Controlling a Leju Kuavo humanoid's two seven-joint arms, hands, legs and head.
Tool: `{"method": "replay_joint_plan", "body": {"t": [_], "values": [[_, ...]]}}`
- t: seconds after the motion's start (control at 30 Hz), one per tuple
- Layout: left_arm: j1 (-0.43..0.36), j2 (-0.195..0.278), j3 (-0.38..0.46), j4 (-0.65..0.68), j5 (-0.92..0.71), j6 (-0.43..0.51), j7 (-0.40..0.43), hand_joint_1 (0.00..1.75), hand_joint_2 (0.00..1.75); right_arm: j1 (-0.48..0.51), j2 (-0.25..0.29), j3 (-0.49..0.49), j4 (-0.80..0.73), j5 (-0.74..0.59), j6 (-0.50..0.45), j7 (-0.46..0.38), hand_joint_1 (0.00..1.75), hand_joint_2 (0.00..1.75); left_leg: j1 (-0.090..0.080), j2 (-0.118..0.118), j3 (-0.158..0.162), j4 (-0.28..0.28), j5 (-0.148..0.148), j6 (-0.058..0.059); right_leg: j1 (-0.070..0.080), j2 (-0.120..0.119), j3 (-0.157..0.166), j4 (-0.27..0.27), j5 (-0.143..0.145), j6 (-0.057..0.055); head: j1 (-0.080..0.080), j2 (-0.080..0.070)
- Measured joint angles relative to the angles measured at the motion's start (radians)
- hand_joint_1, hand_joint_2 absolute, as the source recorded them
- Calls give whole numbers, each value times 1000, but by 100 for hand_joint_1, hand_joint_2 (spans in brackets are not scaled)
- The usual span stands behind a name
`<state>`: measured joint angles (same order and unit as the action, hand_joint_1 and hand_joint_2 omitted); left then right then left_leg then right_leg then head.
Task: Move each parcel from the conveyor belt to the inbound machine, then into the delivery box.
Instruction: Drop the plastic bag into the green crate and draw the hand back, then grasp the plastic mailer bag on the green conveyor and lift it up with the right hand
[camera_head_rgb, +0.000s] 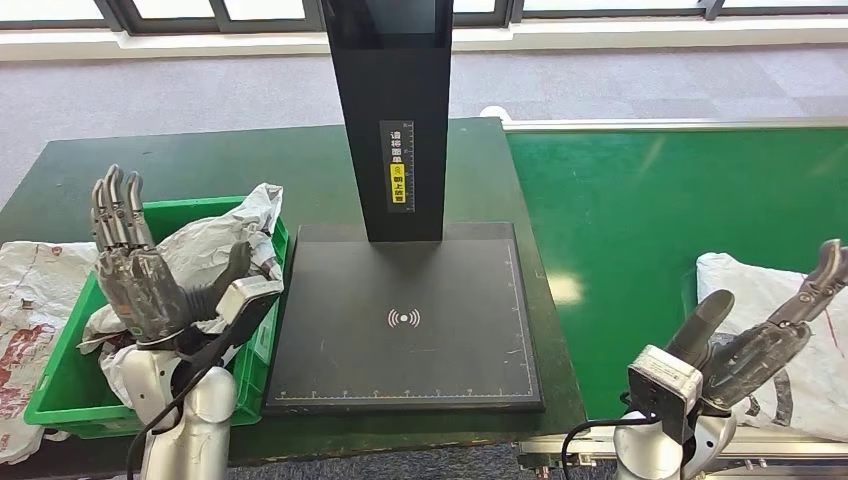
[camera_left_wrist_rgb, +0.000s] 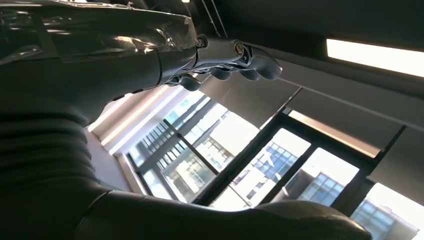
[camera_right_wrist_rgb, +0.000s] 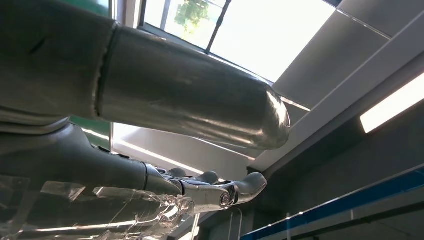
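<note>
Parcel (camera_head_rgb: 775, 330) sits at belt's (camera_head_rgb: 640, 210) right edge under empty spread right hand (camera_head_rgb: 760, 345); left hand (camera_head_rgb: 135, 265) empty, spread above bin (camera_head_rgb: 60, 385); scanner plate (camera_head_rgb: 400, 320) bare.

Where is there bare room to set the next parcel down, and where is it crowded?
The black scanner pad is bare between its upright post and the near edge. The conveyor belt is free from the pad across to the white parcel under the right hand. Crowded: the green bin, stuffed with parcels, beside the left hand.
</note>
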<state>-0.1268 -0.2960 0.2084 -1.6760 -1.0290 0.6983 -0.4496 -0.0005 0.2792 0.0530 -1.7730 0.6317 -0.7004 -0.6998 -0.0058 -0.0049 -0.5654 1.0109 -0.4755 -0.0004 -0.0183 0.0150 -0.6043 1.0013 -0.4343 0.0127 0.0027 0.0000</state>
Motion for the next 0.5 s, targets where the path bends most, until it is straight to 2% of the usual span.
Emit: {"method": "replay_joint_plan", "body": {"t": [0.03,0.1,0.13,0.23,0.3,0.37,0.43,0.5], "values": [[4,0,18,-4,106,0,-74,0,175,0,0,-4,1,8,0,0,0,0,0,0,0,0,0,0,0,0,0,0,0,0,0,0],[12,-1,37,-22,362,1,-195,0,175,1,0,-29,4,47,0,2,0,0,0,0,0,0,0,0,0,0,0,0,0,0,0,0],[16,-2,29,-38,503,1,-226,0,175,2,0,-54,8,81,0,7,0,0,0,-1,0,0,0,0,0,-1,0,0,0,0,0,0],[39,-1,-67,-99,875,-61,-246,0,175,2,0,-170,34,294,0,94,0,0,0,-8,-1,0,0,0,0,-8,3,-1,-2,1,0,0],[57,1,-122,-139,1031,-177,-249,0,175,-7,0,-250,68,507,0,219,0,87,0,-10,-2,0,0,1,0,-10,4,-1,-2,1,0,0],[66,2,-136,-170,1139,-288,-251,0,175,-22,1,-311,123,656,0,321,0,175,0,-10,-3,0,-1,1,0,-10,4,-1,-2,1,0,0],[73,2,-137,-192,1198,-353,-251,0,175,-45,1,-363,189,700,0,360,0,175,0,-10,-2,0,-1,2,0,-10,4,-1,-2,1,0,0],[78,2,-138,-207,1214,-374,-251,0,175,-71,4,-416,249,710,0,370,0,175,0,-10,-2,0,0,2,0,-10,4,-1,-2,1,0,0]]}}
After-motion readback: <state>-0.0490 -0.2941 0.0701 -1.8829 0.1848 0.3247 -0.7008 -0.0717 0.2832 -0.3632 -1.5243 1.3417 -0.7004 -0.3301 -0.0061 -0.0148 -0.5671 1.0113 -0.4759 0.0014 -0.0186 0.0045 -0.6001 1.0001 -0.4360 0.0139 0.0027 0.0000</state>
